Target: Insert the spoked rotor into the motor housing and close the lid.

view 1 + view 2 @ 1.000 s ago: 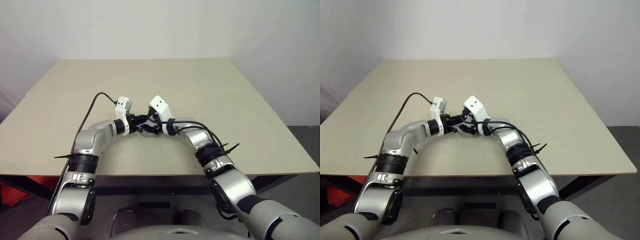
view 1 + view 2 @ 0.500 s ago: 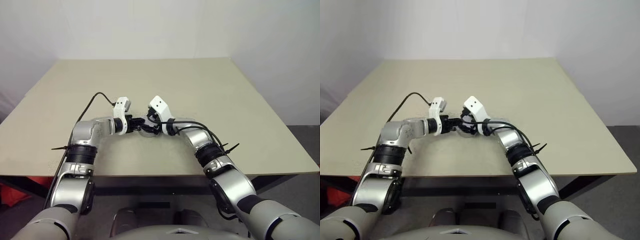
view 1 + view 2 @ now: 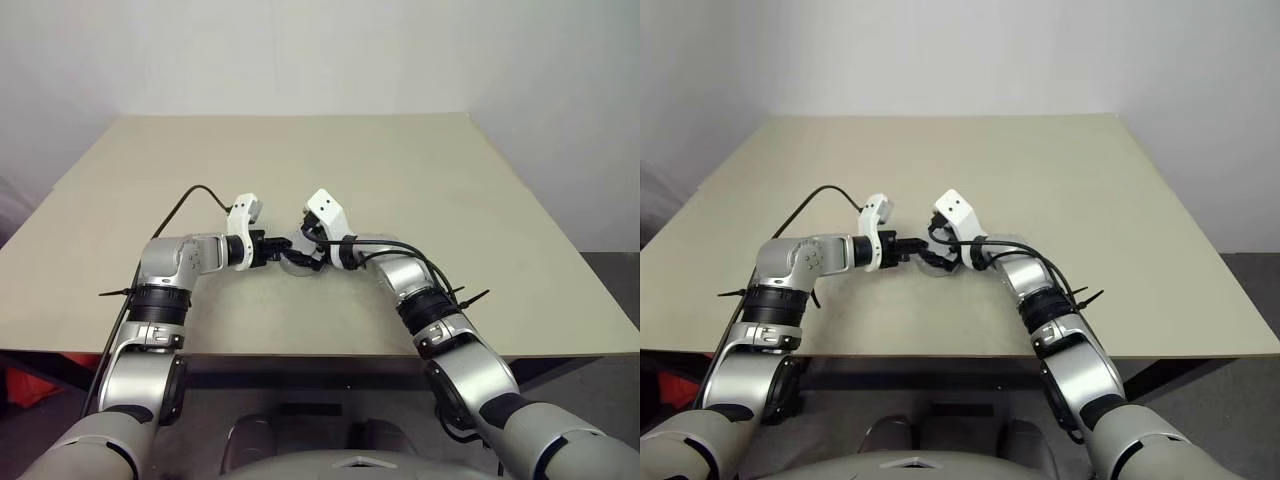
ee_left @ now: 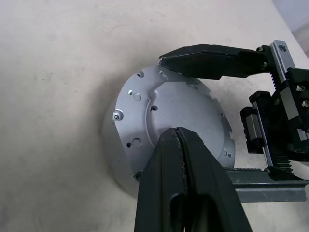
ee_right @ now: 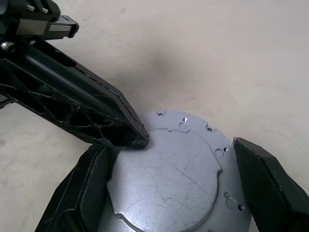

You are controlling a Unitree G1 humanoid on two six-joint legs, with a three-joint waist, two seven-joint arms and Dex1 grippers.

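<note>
Head views: both arms bent inward, meeting mid-counter [image 3: 420,180] near the front edge. Left tool [image 3: 277,252] pointing right and slightly down, right tool [image 3: 303,252] pointing left and slightly down, tips converging over a small round metal part between them. Black cable [image 3: 180,215] looping off the left wrist over the counter.

Left wrist view: left tool [image 4: 179,141] clenched, both fingers pressed flat together, nothing between them, tip resting on or just above the top face of the round silver part. Part reads as the housing [image 4: 145,116] flat on the counter, silver plate up, small holes and a screw round the rim. Cannot tell from this side what is inside; rotor and slotted lid not made out. Right tool's upper finger [image 4: 212,60] lying at the far rim of the housing, its toothed rail and carriage alongside.

Right wrist view: right tool [image 5: 178,193] spread wide, one finger [image 5: 84,193] on each side of the housing [image 5: 188,169], straddling its rim; contact with the wall not clear, no firm grip visible. Left tool [image 5: 125,130] coming in as one closed dark wedge, tip down at the upper-left edge of the silver plate. Housing sitting level on the bare counter [image 5: 203,58].
</note>
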